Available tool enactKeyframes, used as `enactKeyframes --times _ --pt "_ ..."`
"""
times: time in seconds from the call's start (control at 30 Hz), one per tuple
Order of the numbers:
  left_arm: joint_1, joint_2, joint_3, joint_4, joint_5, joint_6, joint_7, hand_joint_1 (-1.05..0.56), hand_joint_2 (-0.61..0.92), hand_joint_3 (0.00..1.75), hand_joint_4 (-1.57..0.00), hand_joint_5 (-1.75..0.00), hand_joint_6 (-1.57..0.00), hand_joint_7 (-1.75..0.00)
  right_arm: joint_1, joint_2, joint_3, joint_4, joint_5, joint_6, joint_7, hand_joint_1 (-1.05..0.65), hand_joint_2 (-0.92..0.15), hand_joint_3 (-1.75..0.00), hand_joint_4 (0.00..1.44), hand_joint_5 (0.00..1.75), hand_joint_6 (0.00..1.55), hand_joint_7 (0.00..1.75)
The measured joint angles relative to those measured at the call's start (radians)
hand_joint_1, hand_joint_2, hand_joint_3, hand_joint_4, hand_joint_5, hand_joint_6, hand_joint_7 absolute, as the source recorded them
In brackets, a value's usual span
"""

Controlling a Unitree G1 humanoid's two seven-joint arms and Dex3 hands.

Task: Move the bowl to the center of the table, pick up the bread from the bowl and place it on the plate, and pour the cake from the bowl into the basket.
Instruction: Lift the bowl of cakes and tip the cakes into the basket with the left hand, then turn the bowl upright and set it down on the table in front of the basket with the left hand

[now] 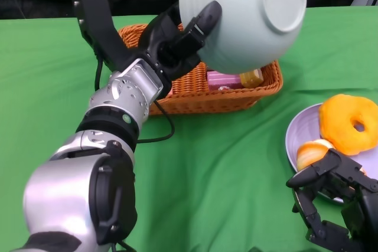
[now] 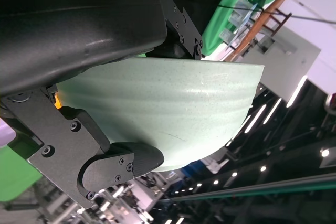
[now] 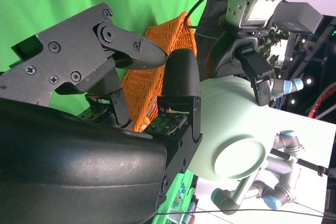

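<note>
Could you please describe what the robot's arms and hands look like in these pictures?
The left forearm is a silver metal cylinder with black joint bands, a small green dot, and a black cable looping beside it. The left hand is matte black with blocky, round-tipped fingers. The right hand is likewise black, built of angular, screw-fastened plates.

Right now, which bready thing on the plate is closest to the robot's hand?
The small pale roll, right beside the right hand; the orange donut sits farther back.
</note>
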Motion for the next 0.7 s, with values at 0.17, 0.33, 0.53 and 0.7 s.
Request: enactKeyframes --times 0.17,0.33,0.53,0.7 --pt "-0.018 0.008 0.048 0.002 -0.035 0.049 0.005 -0.15 0.51 1.3 -0.83 -1.75 -0.61 -1.75 0.0 0.0 -0.002 0.001 0.001 -0.001 0.005 -0.17 -0.62 -0.87 0.69 1.64 0.66 1.38" --pt "-0.022 0.013 0.083 0.002 -0.064 0.099 0.005 -0.15 0.49 1.29 -0.83 -1.75 -0.64 -1.75 0.0 0.0 -0.003 0.002 0.001 -0.001 0.005 -0.17 -0.62 -0.87 0.69 1.64 0.66 1.39" --pt "-0.025 0.017 0.125 0.003 -0.111 0.167 0.027 -0.18 0.47 1.32 -0.85 -1.75 -0.69 -1.75 0.0 -0.001 -0.004 0.004 0.0 -0.002 0.005 -0.17 -0.62 -0.87 0.7 1.63 0.66 1.38" --pt "-0.025 0.018 0.122 0.002 -0.114 0.177 0.027 -0.18 0.46 1.33 -0.85 -1.75 -0.68 -1.75 0.0 -0.001 -0.004 0.004 0.0 -0.002 0.005 -0.17 -0.62 -0.88 0.69 1.63 0.66 1.38"
